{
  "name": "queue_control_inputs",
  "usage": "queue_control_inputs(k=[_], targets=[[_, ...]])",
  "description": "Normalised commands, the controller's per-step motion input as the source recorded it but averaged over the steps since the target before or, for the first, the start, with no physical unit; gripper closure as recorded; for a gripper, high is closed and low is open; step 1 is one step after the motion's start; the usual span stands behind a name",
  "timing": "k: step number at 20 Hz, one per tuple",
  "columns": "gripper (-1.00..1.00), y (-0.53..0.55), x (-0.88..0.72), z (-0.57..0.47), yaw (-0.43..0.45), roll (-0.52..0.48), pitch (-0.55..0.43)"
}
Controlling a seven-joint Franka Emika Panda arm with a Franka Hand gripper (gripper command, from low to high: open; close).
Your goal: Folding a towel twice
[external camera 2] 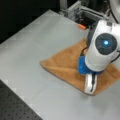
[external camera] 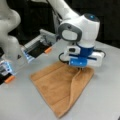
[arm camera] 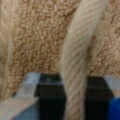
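The gripper [external camera: 80,67] is closed tight on a raised ridge of the towel [external camera: 58,86], pinching the cloth edge between its dark pads [arm camera: 51,100] in the wrist view. The orange-brown towel lies on the grey table [external camera: 105,100], one side lifted into a fold line running toward a front view's bottom.
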Motion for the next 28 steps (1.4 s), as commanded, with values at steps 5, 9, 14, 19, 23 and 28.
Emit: queue_control_inputs(k=[5, 9, 14, 19, 23, 28], targets=[[1.00, 0.08, -0.23, -0.12, -0.043, -0.003, -0.217], [1.00, 0.14, -0.27, -0.09, -0.077, 0.003, -0.155], [1.00, 0.16, -0.39, -0.01, -0.116, 0.037, -0.103], [1.00, 0.06, -0.38, -0.01, -0.153, 0.050, -0.060], [1.00, -0.03, -0.37, -0.01, -0.155, 0.099, -0.001], [1.00, -0.06, -0.34, 0.01, -0.146, 0.110, 0.010]])
